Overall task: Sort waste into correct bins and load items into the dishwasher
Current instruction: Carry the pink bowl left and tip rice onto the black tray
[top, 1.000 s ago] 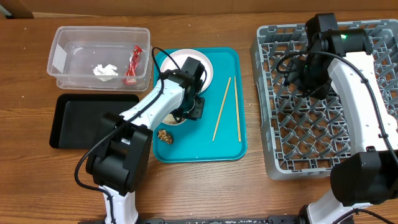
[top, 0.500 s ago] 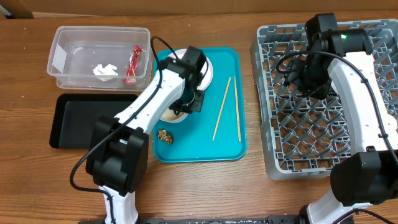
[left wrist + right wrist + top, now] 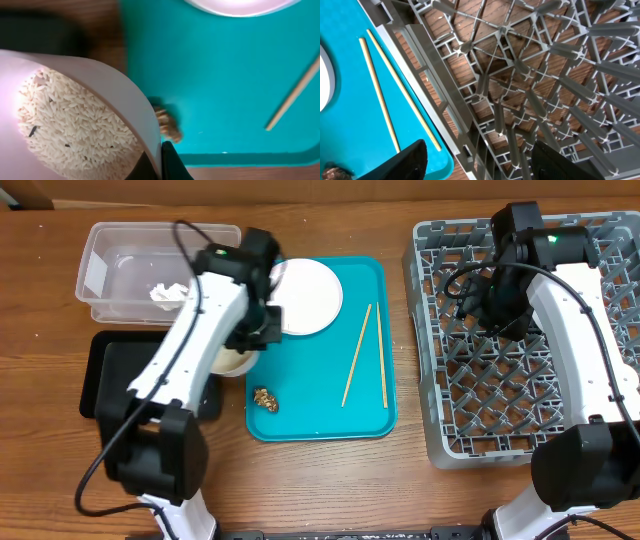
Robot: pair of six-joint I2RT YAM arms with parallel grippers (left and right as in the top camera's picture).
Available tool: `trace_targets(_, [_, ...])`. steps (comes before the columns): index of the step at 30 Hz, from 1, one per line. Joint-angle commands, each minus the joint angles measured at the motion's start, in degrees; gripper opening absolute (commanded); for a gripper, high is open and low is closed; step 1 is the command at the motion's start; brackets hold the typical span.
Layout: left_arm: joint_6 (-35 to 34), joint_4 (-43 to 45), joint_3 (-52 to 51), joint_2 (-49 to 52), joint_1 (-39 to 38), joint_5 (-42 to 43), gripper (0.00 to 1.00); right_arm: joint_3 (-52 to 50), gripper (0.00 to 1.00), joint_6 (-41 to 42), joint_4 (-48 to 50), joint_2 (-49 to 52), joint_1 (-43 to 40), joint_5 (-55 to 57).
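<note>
The left pincer [image 3: 156, 165] is clamped on the rim of the pinkish-white bowl [image 3: 107, 85], which contains rice grains [image 3: 75, 130]. The brown lump [image 3: 167, 127] lies just beside this pincer on the teal tray [image 3: 225, 75]. The right pincer [image 3: 482, 160] is spread wide and empty above the rack [image 3: 530, 75] edge, with the chopsticks [image 3: 402, 87] nearby.

Left hand [image 3: 257, 332]: over the left edge of the teal tray [image 3: 320, 380], with a pale bowl [image 3: 231, 363] just below it, between that tray and the black tray [image 3: 110, 375]
Plate [image 3: 308, 295]: white, at the teal tray's upper left, partly under the left arm
Chopsticks [image 3: 357, 355]: two on the tray's right half, close at the top, spread lower down
Brown lump [image 3: 265, 398]: on the tray near its left edge
Clear tub [image 3: 100, 250]: upper left of the bench [image 3: 330, 480], white tissue [image 3: 168, 293] inside
Dish rack [image 3: 480, 400]: grey, at right, with the right hand [image 3: 480, 305] above its left part
</note>
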Motion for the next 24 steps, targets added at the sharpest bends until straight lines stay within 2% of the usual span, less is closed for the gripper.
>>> trace_targets(1, [-2.5, -1.1, 0.2, -4.4, 3.8, -3.3, 0.04, 0.7, 0.69, -0.3, 0.1, -1.0, 0.0, 0.2])
trace_targets(6, [-1.7, 1.6, -5.6, -8.5, 10.0, -2.8, 0.04, 0.7, 0.68, -0.3, 0.0, -1.0, 0.0, 0.2])
trace_targets(10, [4.7, 7.2, -11.7, -10.1, 15.2, 4.0, 0.04, 0.7, 0.68, -0.3, 0.0, -1.0, 0.0, 0.2])
trace_targets(15, [14.0, 14.3, -18.3, -9.9, 22.6, 18.3, 0.04, 0.7, 0.69, -0.3, -0.1, -1.0, 0.0, 0.2])
trace_targets(17, [18.9, 17.5, -21.3, -9.9, 27.2, 27.1, 0.04, 0.7, 0.68, -0.3, -0.2, -1.0, 0.0, 0.2])
trace_targets(22, [27.4, 19.9, -24.4, -9.9, 35.7, 42.9, 0.04, 0.7, 0.69, -0.3, -0.2, -1.0, 0.0, 0.1])
trace_targets(23, [31.9, 20.0, -25.2, -9.7, 39.2, 51.6, 0.04, 0.7, 0.68, -0.3, -0.3, -1.0, 0.0, 0.1])
trace_targets(24, [33.9, 19.9, -25.7, -9.7, 40.7, 55.5, 0.04, 0.7, 0.69, -0.3, -0.3, -1.0, 0.0, 0.1])
